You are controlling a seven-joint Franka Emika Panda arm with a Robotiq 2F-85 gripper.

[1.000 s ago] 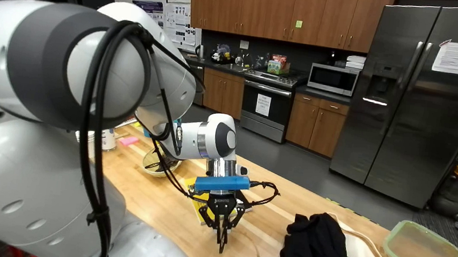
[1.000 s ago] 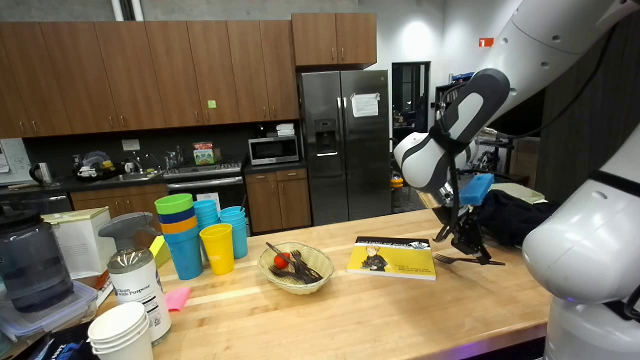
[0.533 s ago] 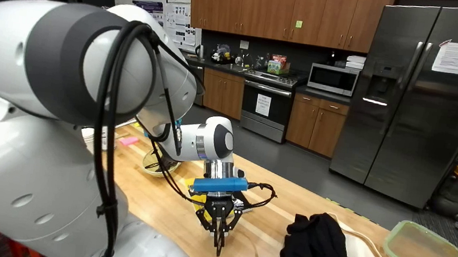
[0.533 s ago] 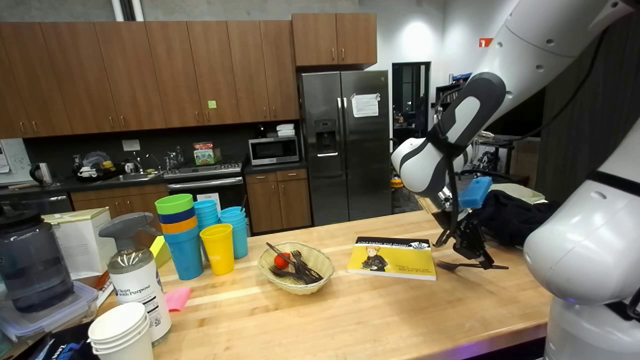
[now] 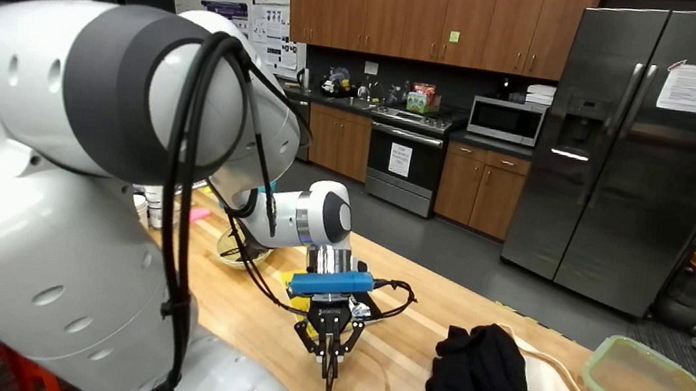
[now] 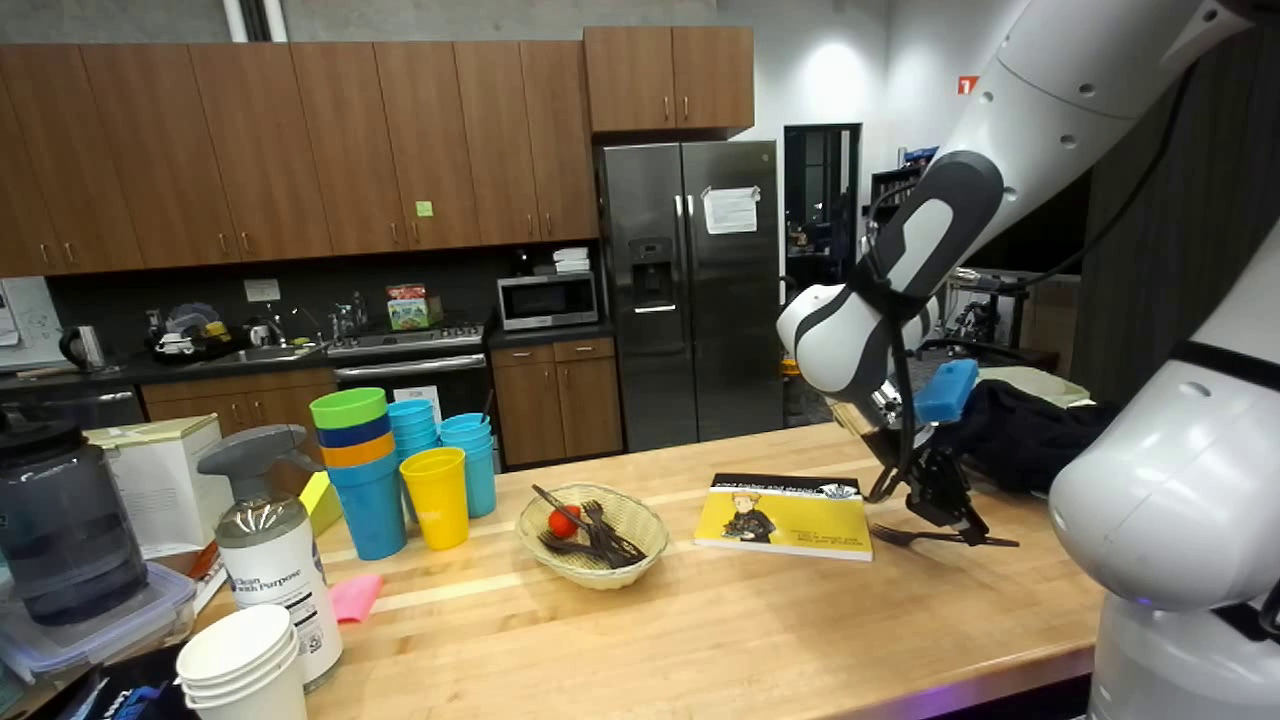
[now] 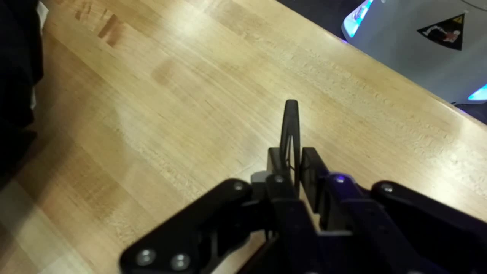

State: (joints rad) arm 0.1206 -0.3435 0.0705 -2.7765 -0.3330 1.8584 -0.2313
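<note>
- Fork (image 6: pixel 930 537), dark, gripped by its handle toward the robot-base edge of the counter (image 6: pixel 750 640); whether it touches the surface I cannot tell.
- Gripper (image 7: pixel 292 159): jaws narrow, drawn in on both sides of the fork's handle.
- Book (image 6: pixel 785 515), yellow, flat, between fork and basket.
- Basket (image 6: pixel 570 573): dark cutlery (image 6: pixel 607 540), forks among it, and a red round object (image 6: pixel 563 521).
- Blue cup (image 6: pixel 370 512): orange, navy and green cups (image 6: pixel 353 440) nested inside; yellow cup (image 6: pixel 437 500) beside it.
- Green-rimmed container (image 5: pixel 643 388), by the kitchen-side edge near the black cloth (image 5: pixel 517 389); contents unclear.
- Against one second ago: gripper slightly lower in both exterior views, fork shifted with it; basket and cups look the same.
</note>
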